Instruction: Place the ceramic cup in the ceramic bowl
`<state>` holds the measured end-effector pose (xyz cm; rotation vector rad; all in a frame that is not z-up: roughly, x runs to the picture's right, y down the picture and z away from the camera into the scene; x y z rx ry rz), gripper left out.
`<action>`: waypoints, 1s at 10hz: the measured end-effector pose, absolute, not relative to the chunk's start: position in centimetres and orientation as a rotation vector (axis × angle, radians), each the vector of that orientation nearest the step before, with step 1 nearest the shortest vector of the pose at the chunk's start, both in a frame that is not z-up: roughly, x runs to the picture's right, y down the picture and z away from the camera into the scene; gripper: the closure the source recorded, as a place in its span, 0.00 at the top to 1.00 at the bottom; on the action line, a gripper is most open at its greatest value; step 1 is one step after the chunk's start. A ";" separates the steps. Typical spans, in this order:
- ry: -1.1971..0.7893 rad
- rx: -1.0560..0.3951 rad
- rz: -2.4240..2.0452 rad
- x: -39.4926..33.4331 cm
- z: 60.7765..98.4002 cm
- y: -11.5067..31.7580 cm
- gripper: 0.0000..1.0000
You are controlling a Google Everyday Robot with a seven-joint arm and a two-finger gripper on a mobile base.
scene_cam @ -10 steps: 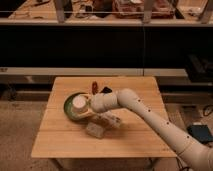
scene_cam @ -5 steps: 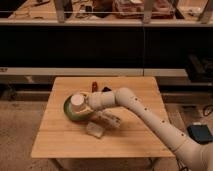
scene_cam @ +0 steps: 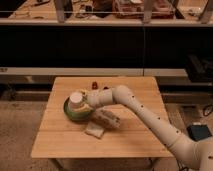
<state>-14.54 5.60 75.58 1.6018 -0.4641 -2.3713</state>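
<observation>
- The gripper is over the left half of the bench, right beside the bowl.
- The fingers are clenched on the cup. They reach it from its right side, though the contact itself is hard to make out from this angle.
- The cup is white and plain, with its open mouth facing up and a little toward the camera.
- The cup sits over the inside of the bowl, hiding much of the pale middle. Whether its base touches the bowl or hangs just above it I cannot tell.
- The bowl is green and round, and stands on the bench near the left edge. Its dark rim shows to the left of and below the cup.
- The arm is white. It comes in from the lower right corner, crosses the bench on a slant and bends at the wrist toward the cup.
- A flat whitish block lies on the bench just in front of the bowl, to its right.
- A brownish packet lies between the block and the arm, partly under the wrist.
- A small red thing stands near the far edge of the bench, behind the gripper and well apart from the bowl.
- Behind the bench runs a dark wall with a pale rail, and above it a cluttered shelf.
</observation>
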 end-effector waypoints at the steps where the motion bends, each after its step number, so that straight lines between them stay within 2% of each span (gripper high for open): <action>1: -0.465 1.597 -2.372 -14.7 75.9 5.4 0.08; 4: -0.477 1.580 -2.377 -15.3 77.1 4.9 0.27; 10: -0.519 1.514 -2.363 -15.0 79.9 4.1 0.28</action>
